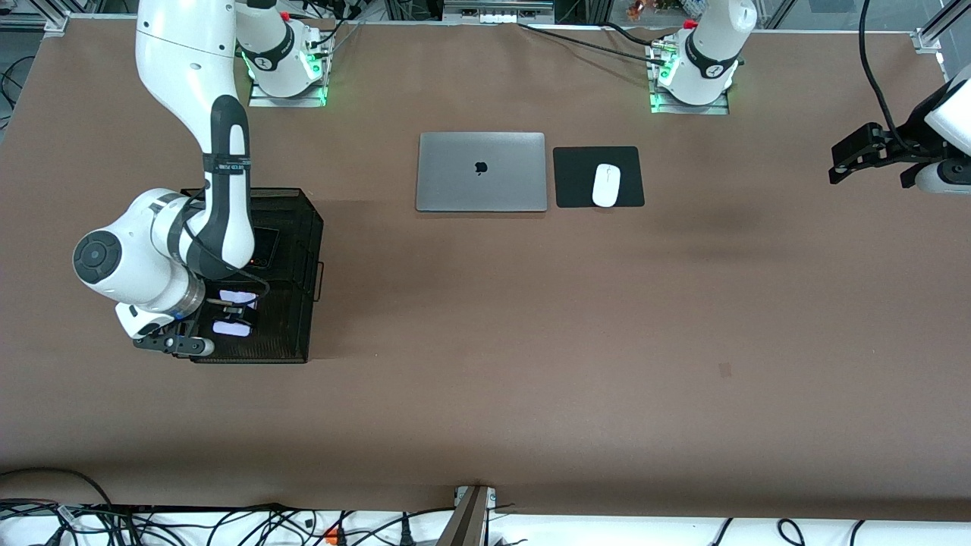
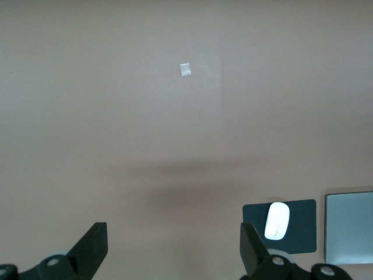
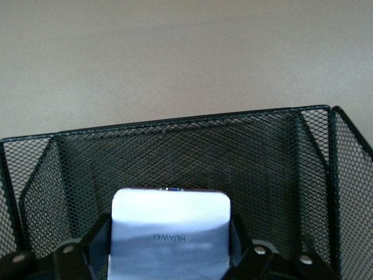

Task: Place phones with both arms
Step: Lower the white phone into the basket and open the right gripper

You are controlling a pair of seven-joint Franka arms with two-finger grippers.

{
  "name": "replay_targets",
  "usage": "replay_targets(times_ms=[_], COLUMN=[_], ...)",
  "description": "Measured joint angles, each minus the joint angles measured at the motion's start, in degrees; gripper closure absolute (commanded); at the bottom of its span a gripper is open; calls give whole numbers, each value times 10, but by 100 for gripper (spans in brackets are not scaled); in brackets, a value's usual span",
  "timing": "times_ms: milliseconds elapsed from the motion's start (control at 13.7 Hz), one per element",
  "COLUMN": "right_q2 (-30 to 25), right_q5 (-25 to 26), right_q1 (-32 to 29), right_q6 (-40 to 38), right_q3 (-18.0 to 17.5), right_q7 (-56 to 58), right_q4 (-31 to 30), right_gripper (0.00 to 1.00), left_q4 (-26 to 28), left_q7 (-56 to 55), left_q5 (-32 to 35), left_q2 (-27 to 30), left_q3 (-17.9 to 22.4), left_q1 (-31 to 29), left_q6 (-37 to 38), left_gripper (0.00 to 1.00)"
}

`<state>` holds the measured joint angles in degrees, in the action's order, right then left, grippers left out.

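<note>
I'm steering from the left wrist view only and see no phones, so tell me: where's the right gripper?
Observer: The right gripper is down in a mesh basket at the right arm's end of the table.
Operator: Any phone there?
Observer: Yes, a lavender phone sits right at that gripper, inside the basket.
Operator: And where is my left gripper?
Observer: The left gripper hangs open over the table at the left arm's end, well away from the basket.

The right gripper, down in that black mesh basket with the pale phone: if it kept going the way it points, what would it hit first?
Probably the lavender phone between the right gripper's fingers. Depth is hard to judge.
</note>
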<state>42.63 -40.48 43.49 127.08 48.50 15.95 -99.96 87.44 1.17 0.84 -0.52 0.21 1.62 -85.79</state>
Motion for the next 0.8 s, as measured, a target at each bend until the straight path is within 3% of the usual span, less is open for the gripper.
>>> replay_targets(times_ms=[437, 800], right_q2=[-17, -33], right_q5=[-1, -1], right_q1=[2, 3], right_q6=[-30, -301], right_q3=[39, 151], right_q7=[4, -2], right_q4=[27, 163], right_gripper=[1, 1], left_q4=[0, 0], left_q7=[0, 0], left_q5=[0, 0], left_q2=[0, 0], left_q3=[0, 1], left_q1=[0, 0], left_q6=[-1, -3], left_gripper=[0, 0])
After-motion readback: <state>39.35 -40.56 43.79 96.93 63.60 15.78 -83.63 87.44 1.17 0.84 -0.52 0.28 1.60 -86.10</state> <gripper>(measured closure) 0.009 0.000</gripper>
